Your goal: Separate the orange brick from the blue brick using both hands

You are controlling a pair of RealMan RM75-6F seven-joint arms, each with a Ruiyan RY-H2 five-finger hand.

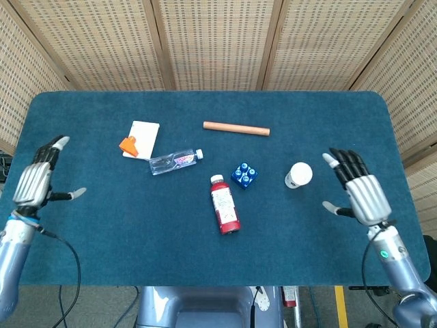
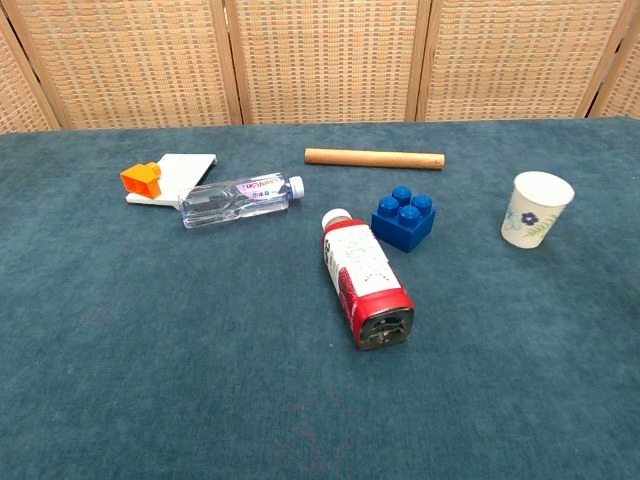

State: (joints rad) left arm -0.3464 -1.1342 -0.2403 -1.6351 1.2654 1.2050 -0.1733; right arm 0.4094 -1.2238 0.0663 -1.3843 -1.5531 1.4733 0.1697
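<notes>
The orange brick [image 1: 128, 144] lies on the near left corner of a white card [image 1: 141, 139], well apart from the left hand [image 1: 35, 183], which hovers at the far left edge of the blue table [image 1: 136, 225] with its fingers spread wide and nothing in them. The blue brick [image 1: 244, 175] sits studs-up near the middle of the table, just beside the cap end of a red bottle [image 1: 224, 204] lying on its side, and well apart from the right hand [image 1: 360, 193]. That hand hangs at the table's right side, back toward the head camera, fingers extended and apart, holding nothing. The two bricks are separated, with a clear water bottle [image 1: 175, 161] lying between them. A paper cup [image 1: 298, 175] stands upright between the blue brick and the right hand; what is inside it cannot be told. A wooden rod [image 1: 236, 128] lies farther back.
</notes>
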